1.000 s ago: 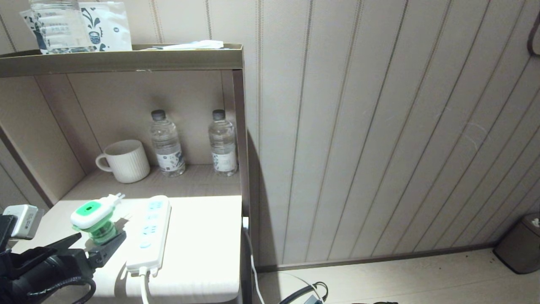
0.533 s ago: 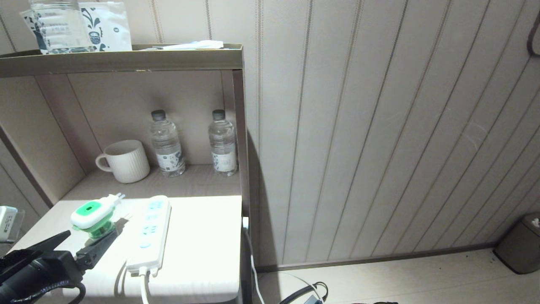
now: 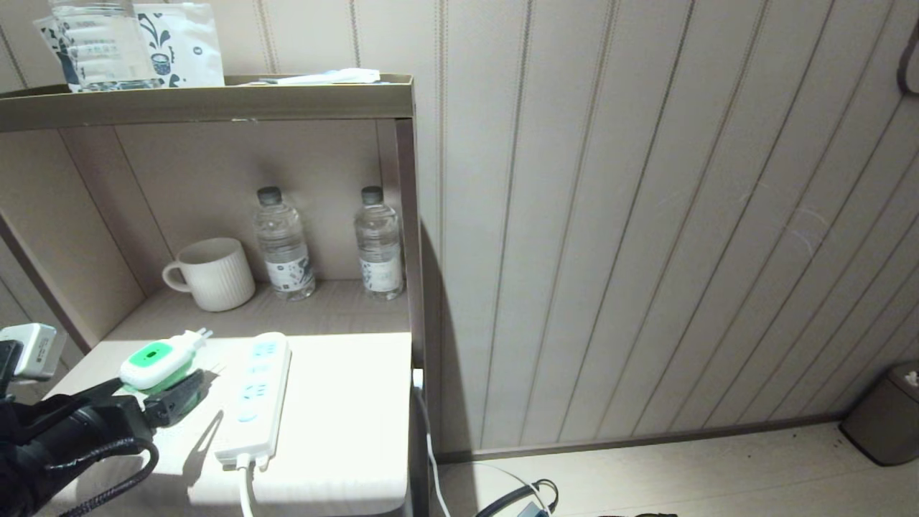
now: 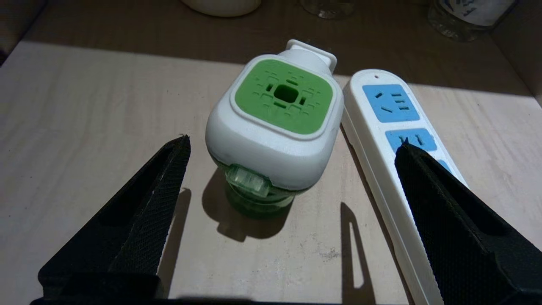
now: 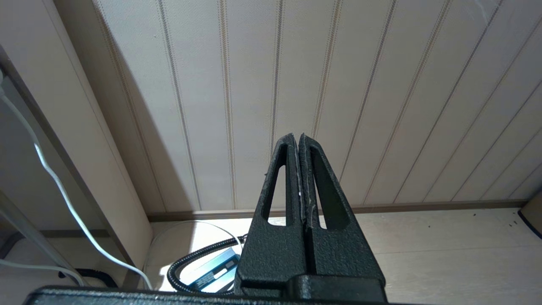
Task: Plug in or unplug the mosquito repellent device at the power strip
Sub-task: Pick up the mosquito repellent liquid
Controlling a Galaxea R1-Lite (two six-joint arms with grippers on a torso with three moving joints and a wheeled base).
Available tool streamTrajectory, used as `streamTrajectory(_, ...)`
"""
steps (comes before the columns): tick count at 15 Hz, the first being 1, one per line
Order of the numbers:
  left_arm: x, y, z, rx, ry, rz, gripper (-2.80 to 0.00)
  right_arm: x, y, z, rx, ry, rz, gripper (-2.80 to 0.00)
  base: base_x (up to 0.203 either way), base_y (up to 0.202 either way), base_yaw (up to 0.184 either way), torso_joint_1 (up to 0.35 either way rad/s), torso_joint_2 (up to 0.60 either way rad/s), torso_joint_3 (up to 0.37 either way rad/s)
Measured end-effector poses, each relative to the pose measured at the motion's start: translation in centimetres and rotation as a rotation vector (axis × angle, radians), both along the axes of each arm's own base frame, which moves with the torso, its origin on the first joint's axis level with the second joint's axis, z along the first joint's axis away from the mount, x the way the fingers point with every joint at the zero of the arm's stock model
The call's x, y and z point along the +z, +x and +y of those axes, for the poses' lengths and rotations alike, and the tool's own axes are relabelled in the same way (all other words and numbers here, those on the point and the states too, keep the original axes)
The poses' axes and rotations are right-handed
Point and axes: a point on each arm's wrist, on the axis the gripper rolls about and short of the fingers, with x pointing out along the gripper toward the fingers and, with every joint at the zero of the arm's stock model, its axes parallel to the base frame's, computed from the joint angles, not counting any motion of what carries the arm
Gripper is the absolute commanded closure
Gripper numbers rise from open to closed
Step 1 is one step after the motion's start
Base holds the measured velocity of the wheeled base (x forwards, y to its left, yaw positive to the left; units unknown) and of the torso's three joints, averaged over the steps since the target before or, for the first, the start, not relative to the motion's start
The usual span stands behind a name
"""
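Observation:
The mosquito repellent device (image 3: 153, 361) stands upright on the pale tabletop, white top with a green centre (image 4: 283, 98) over a green bottle. Its plug prongs point toward the shelf's back and sit in no socket. The power strip (image 3: 256, 391) lies flat right beside it, its blue sockets (image 4: 390, 103) empty. My left gripper (image 3: 158, 386) is open, its fingers (image 4: 161, 186) spread to either side of the device's near end without touching it. My right gripper (image 5: 298, 137) is shut on nothing, out by the wall panelling.
A white mug (image 3: 212, 273) and two water bottles (image 3: 284, 245) (image 3: 379, 244) stand at the back of the shelf recess. An upper shelf (image 3: 215, 102) overhangs them. The strip's white cable (image 3: 248, 492) drops over the front edge. A bin (image 3: 887, 415) stands on the floor, far right.
My left gripper has moved forward along the tabletop toward the device, still open; its fingertips now flank the device's near side. Device and strip have not moved.

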Motion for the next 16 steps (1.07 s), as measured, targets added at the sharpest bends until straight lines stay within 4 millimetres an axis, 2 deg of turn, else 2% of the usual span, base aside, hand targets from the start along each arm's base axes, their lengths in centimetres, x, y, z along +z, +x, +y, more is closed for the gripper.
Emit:
streamTrajectory(3, 0.0, 1.1, 0.2, 0.002, 0.013, 0.005, -2.80, 0.0, 0.0, 0.0, 0.000, 0.000, 0.000, 0.00, 0.000, 0.000, 0.000, 0.000, 0.00, 0.000)
streamTrajectory(9, -0.2, 2.1, 0.3, -0.001, 0.014, 0.015, -2.80, 0.0, 0.0, 0.0, 0.000, 0.000, 0.000, 0.00, 0.000, 0.000, 0.000, 0.000, 0.00, 0.000)
streamTrajectory(16, 0.1, 1.5, 0.2, -0.004, 0.019, -0.007, -2.80, 0.0, 0.0, 0.0, 0.000, 0.000, 0.000, 0.00, 0.000, 0.000, 0.000, 0.000, 0.00, 0.000)
